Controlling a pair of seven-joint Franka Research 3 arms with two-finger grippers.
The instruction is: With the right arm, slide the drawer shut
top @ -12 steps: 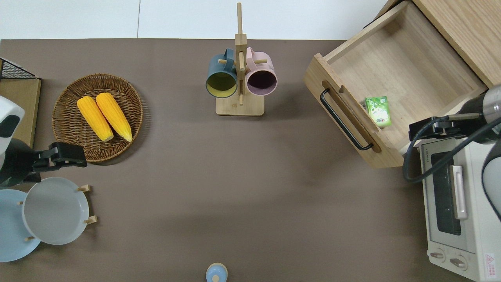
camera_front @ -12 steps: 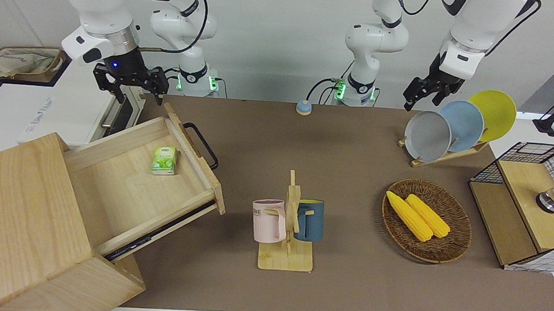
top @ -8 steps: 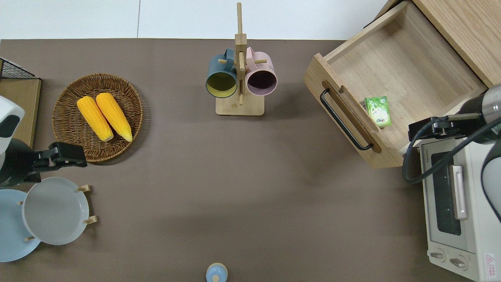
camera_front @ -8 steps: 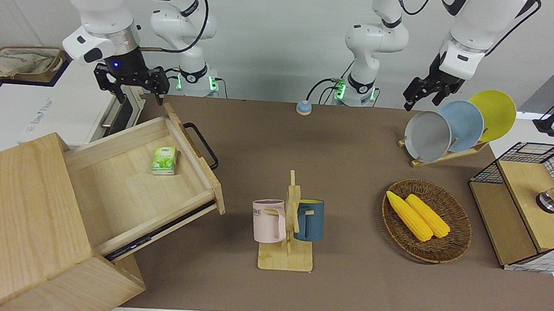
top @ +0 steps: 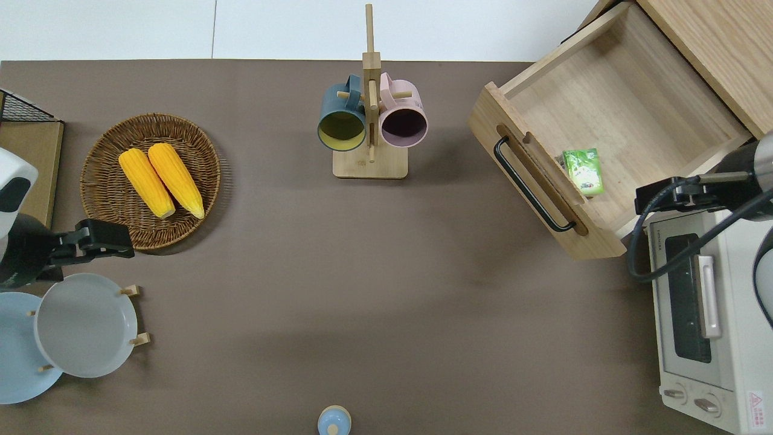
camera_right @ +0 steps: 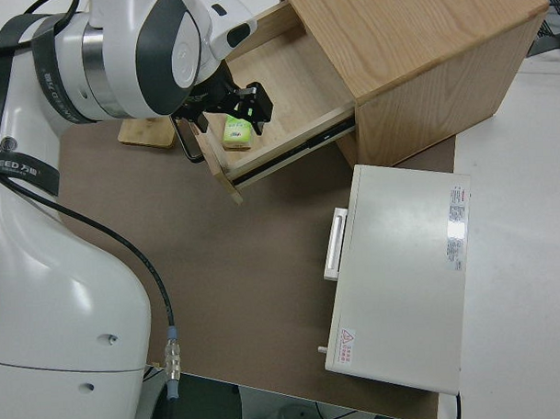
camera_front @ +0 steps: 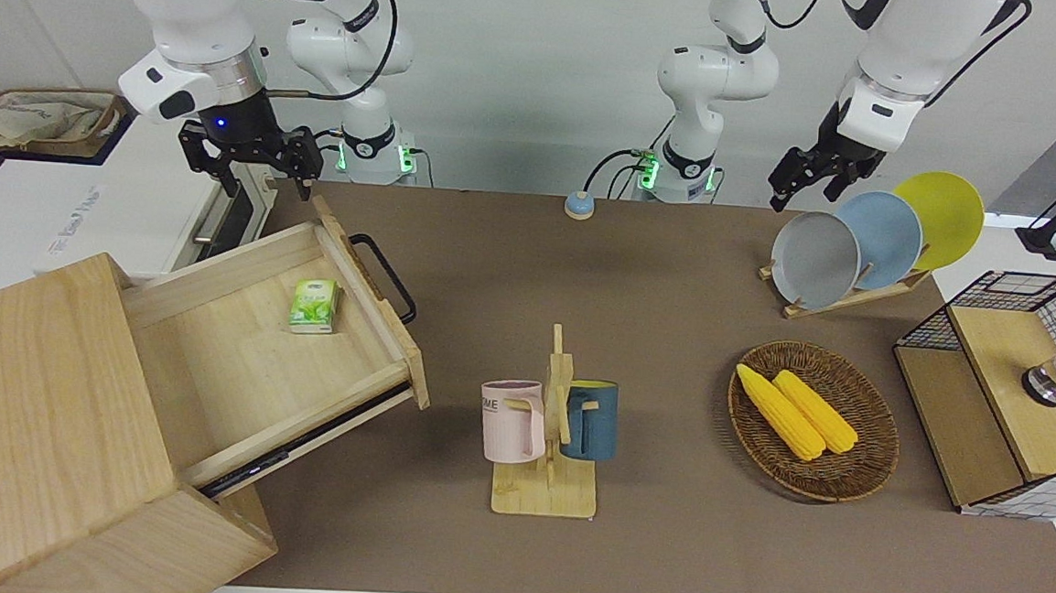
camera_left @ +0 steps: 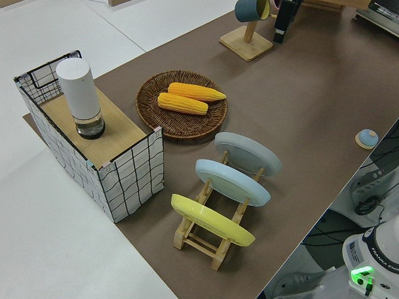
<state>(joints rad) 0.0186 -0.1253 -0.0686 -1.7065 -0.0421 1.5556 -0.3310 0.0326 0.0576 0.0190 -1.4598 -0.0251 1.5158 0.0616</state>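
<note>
- You have the drawer [camera_front: 259, 353] pulled well out of its pale wooden cabinet [camera_front: 34, 431], at the right arm's end of the table.
- It's wide, shallow light wood, with a black bar handle [camera_front: 384, 278] on its front and a small green packet [camera_front: 313, 306] inside.
- Your right gripper [camera_front: 252, 165] hangs over the drawer's corner nearest the white oven [top: 703, 320], fingers spread, holding nothing.
- The left arm is parked.

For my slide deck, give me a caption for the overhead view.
Right arm's tool over the open drawer holding a green packet; left arm parked.
</note>
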